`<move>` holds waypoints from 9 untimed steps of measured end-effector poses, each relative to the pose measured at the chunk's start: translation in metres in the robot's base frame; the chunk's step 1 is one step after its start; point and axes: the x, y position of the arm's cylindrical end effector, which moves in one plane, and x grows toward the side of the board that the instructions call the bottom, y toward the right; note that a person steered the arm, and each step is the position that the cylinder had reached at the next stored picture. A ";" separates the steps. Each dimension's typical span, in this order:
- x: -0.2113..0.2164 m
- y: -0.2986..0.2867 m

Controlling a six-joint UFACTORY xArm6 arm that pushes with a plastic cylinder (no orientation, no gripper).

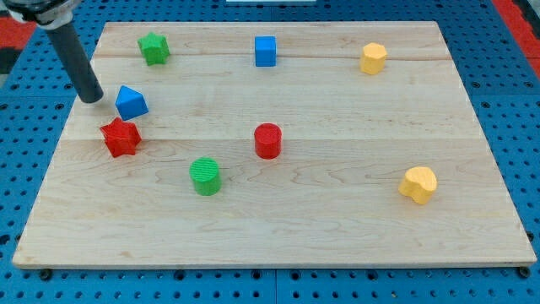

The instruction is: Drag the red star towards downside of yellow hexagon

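The red star (121,138) lies at the board's left side. The yellow hexagon (374,58) sits near the view's top right. My tip (91,98) is down on the board at the upper left, just left of a blue pentagon-like block (131,102) and above and left of the red star, a short gap away from it. The rod leans up to the view's top left corner.
A green star (154,48) sits at the top left, a blue cube (266,51) at the top middle. A red cylinder (267,140) and a green cylinder (205,176) stand mid-board. A yellow heart-like block (418,184) lies at the lower right. The wooden board (337,228) rests on a blue pegboard.
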 end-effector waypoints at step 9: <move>0.101 0.139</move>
